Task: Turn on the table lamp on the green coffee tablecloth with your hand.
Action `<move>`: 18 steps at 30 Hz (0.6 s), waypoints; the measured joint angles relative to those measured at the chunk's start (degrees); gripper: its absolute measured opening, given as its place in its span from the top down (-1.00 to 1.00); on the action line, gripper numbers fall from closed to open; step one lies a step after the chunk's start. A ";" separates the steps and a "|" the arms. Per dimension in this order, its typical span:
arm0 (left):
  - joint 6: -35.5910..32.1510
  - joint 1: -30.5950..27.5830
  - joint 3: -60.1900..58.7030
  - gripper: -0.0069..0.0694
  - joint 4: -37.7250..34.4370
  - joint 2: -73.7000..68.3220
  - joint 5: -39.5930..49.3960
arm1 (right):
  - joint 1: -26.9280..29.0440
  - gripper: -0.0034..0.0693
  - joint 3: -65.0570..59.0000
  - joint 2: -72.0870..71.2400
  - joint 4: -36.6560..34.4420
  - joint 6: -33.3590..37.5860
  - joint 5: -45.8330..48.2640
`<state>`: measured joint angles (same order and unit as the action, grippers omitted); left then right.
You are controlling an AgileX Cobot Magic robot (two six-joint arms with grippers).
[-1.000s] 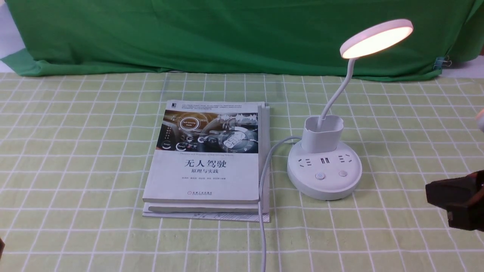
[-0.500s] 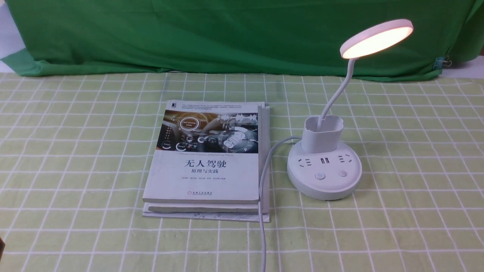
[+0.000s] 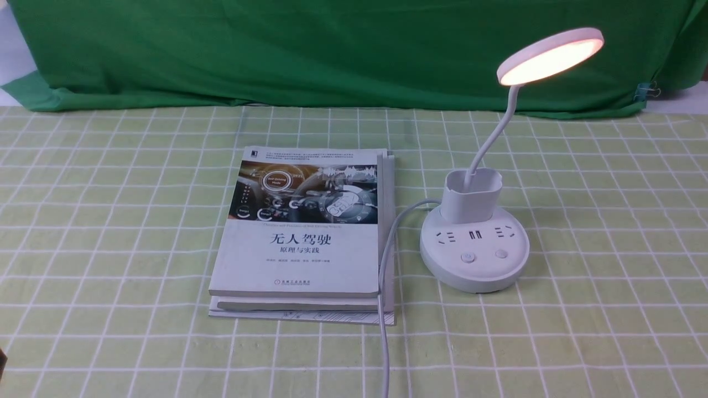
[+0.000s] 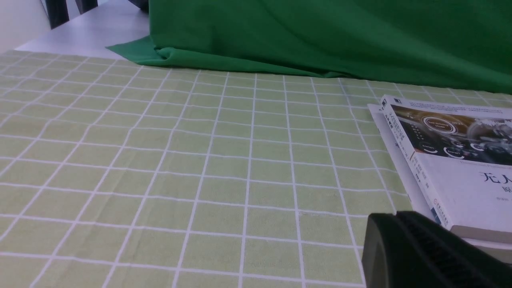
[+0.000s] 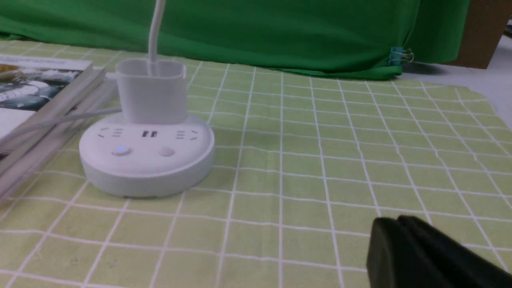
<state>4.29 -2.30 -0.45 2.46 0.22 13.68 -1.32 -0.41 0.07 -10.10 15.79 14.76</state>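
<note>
The white table lamp (image 3: 474, 249) stands on the green coffee tablecloth (image 3: 110, 221) right of centre. Its disc head (image 3: 550, 55) glows warm. In the right wrist view the lamp's base (image 5: 146, 156) shows a button lit blue (image 5: 120, 151). My right gripper (image 5: 396, 224) is shut and empty, low over the cloth to the right of the lamp, apart from it. My left gripper (image 4: 394, 218) is shut and empty, near the corner of the books. Neither gripper shows in the front view.
Stacked books (image 3: 304, 237) lie left of the lamp, also in the left wrist view (image 4: 452, 168). The lamp's white cord (image 3: 384, 287) runs along their right edge to the front. A dark green backdrop cloth (image 3: 332, 50) hangs behind.
My right gripper, seen at the front view's right edge a second ago, has drawn back out of that view. The lamp stays lit and has not moved.
</note>
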 joint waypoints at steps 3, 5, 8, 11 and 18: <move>0.00 0.00 0.00 0.81 0.00 0.00 -0.07 | 0.00 0.83 0.00 0.00 0.19 0.06 0.19; 0.00 0.00 0.00 0.81 0.00 0.00 -0.07 | 0.00 0.83 0.00 0.00 0.19 0.06 0.21; 0.00 0.00 0.00 0.81 0.00 0.00 -0.07 | 0.07 0.83 0.00 0.00 0.19 0.06 0.21; 0.00 0.00 0.00 0.81 0.00 0.00 -0.07 | 0.07 0.82 0.00 0.00 0.19 0.06 0.21; 0.00 0.00 0.00 0.81 0.00 0.00 -0.07 | 0.07 0.78 0.00 0.00 0.19 0.06 0.21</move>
<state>4.29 -2.30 -0.45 2.46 0.22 13.61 -1.25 -0.41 0.07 -9.91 15.85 14.97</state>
